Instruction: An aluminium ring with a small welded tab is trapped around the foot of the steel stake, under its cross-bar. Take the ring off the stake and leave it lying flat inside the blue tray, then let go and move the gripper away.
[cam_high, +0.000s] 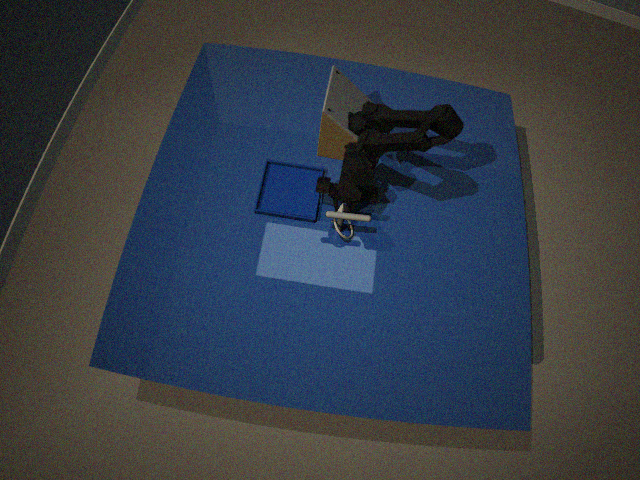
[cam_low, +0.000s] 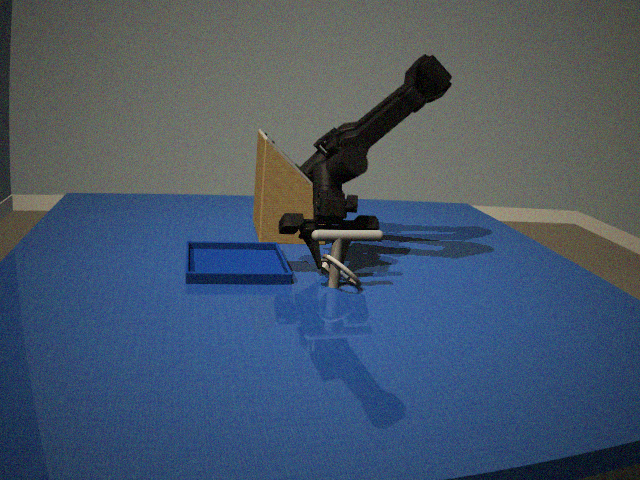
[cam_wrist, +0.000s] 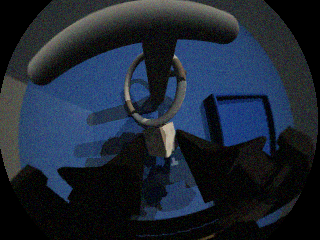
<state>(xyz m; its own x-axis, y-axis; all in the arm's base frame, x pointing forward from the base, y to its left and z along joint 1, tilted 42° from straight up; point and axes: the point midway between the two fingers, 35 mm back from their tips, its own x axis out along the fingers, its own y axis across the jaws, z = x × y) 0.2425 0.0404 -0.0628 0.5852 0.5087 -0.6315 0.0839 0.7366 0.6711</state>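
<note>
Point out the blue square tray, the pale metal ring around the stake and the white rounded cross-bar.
Blue square tray (cam_high: 261, 188) (cam_low: 238, 279) (cam_wrist: 245, 97): top, exterior, wrist; rim or wall.
Pale metal ring (cam_high: 336, 227) (cam_low: 348, 271) (cam_wrist: 128, 90): all three; its band.
White rounded cross-bar (cam_high: 348, 216) (cam_low: 347, 235) (cam_wrist: 135, 22): all three; mid-bar.

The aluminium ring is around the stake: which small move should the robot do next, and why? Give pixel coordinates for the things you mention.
Probably keep the hand (cam_wrist: 160, 135) closed on the ring's tab (cam_wrist: 167, 140) and gently level the aluminium ring (cam_high: 343, 228) (cam_low: 345, 271) (cam_wrist: 181, 97) before lifting. The fingers grip the tab, yet the ring leans around the steel stake (cam_low: 334, 268) (cam_wrist: 157, 75), below the cross-bar (cam_high: 348, 216) (cam_low: 347, 234) (cam_wrist: 135, 21), which could catch it.
</note>
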